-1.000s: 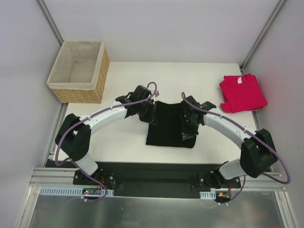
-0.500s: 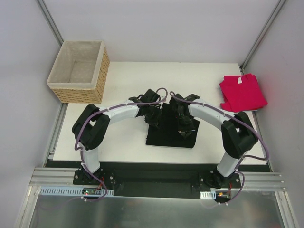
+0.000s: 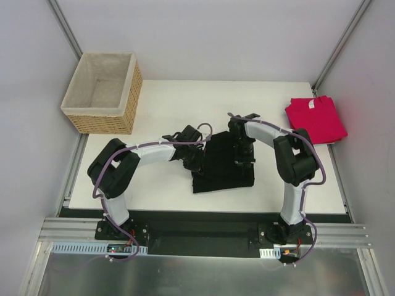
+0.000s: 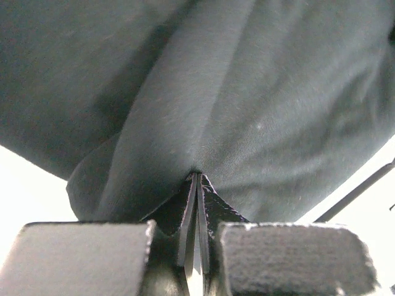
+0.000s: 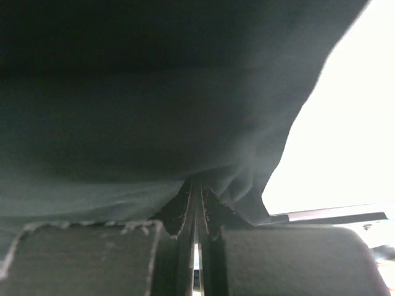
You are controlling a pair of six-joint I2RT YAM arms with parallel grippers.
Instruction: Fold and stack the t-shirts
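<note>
The left fingers are pinching the black t-shirt at its 9 o'clock edge; the right fingers are pinching its 3 o'clock side.

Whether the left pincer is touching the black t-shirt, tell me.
Touching. Left wrist view shows the left pincer shut on a fold of the black t-shirt.

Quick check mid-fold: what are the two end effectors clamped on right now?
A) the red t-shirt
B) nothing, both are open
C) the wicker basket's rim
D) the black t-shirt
D: in the wrist views the left end effector and right end effector are each pinched shut on dark cloth of the black t-shirt, while the red t-shirt lies apart on the far right.
</note>
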